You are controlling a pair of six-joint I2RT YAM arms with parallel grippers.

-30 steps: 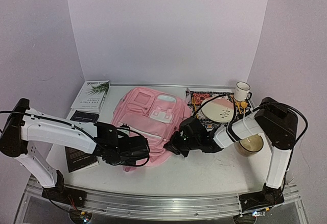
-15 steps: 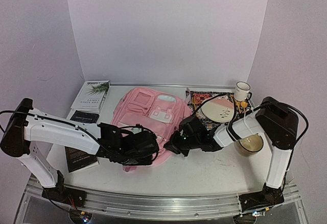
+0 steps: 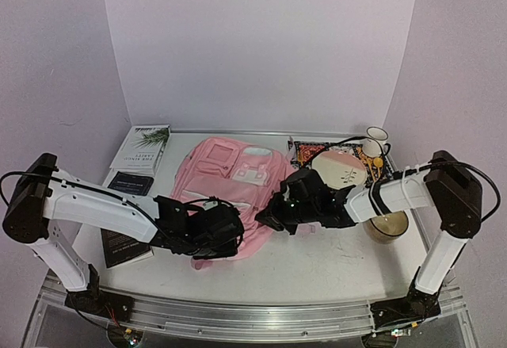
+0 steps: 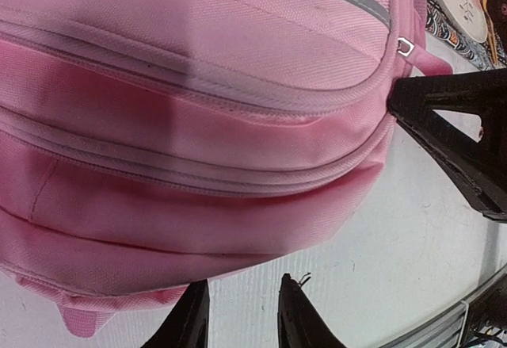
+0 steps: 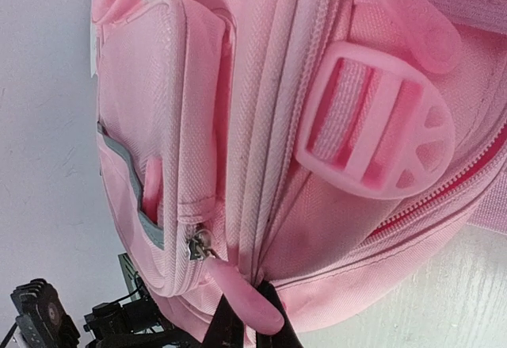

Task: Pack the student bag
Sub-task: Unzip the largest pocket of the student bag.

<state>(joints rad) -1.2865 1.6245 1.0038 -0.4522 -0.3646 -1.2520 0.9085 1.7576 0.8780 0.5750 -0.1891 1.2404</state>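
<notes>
Student bag [image 3: 230, 175]: pink, lying flat in the middle of the bench [image 3: 333, 262] with its front pockets up, between the two arms.

Far left: a white book with a green sprig on its cover [image 3: 141, 148]. Just near of it lies a small dark card [image 3: 131, 181]. A dark book [image 3: 124, 245] sits at the near left, partly under the left arm.

Left fingers [image 3: 224, 235]: low at the bag's near-left edge. The wrist view shows the two fingertips [image 4: 194, 320] slightly spread, with bare bench between them and nothing held. They are just short of the bag's bottom seam.

Right fingers [image 3: 267, 215]: at the bag's near-right edge, touching the fabric. The wrist view shows them pressed together, pinching the bag's fabric under a pink zip pull [image 5: 238, 288] that hangs from a slider on the side pocket. A pink strap buckle [image 5: 372, 126] lies against the bag above it.

Right of the bag: a patterned mat [image 3: 304, 153] at the far side carries a pale round plate [image 3: 341, 170]. A white mug [image 3: 375, 137] stands at the far right with something small and yellow [image 3: 372, 162] beside it; I cannot tell what it is. A tan bowl [image 3: 389, 226] sits nearer, partly behind the right arm.
</notes>
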